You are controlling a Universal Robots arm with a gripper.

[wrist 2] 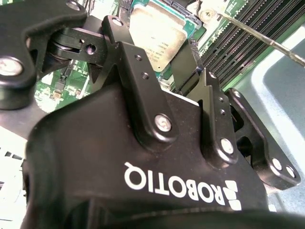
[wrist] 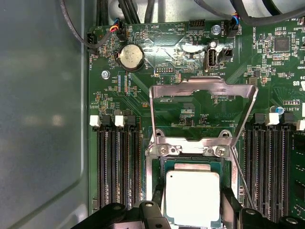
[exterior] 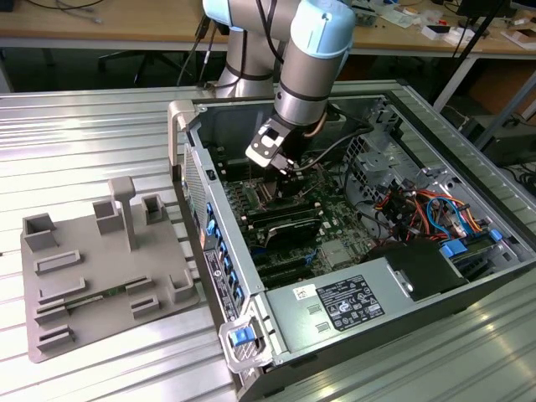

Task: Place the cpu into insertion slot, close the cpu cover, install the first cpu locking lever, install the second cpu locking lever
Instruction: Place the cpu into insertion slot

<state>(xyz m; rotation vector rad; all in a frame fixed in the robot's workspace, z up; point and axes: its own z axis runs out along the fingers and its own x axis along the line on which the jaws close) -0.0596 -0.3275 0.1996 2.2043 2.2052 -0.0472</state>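
the cpu (wrist: 193,196), a flat square chip with a silver-grey top, lay level inside the insertion slot (wrist: 155,164), its green edge showing all round within the silvery rim. in the second wrist view the cpu (wrist 2: 157,36) sat just past the black tool (wrist 2: 151,47). the tool (wrist: 190,212) straddled the chip across two opposite edges, very close to both. whether it pinched the chip or stood just clear of it could not be told.

the cpu cover (wrist: 202,87) was swung open, its thin metal frame hinged at the slot's edge by two screws and lying back over the green motherboard (wrist: 190,43). a thin metal locking lever (wrist 2: 267,40) ran slantwise beside the slot. long black memory slots (wrist: 116,167) flanked the slot on two opposite sides, and a round coin battery (wrist: 130,57) sat on the board beyond the open cover.

in the exterior view the arm (exterior: 310,59) reached down into the open computer case (exterior: 194,159), with the tool (exterior: 285,172) over the board at about ten o'clock of the case's inside. the power supply (exterior: 335,306) filled the six o'clock end, and coloured cables (exterior: 427,209) bunched at three o'clock. the case lay on a ribbed metal table (exterior: 84,126), and a grey moulded fixture (exterior: 100,268) rested at eight o'clock from it, well apart from the tool.
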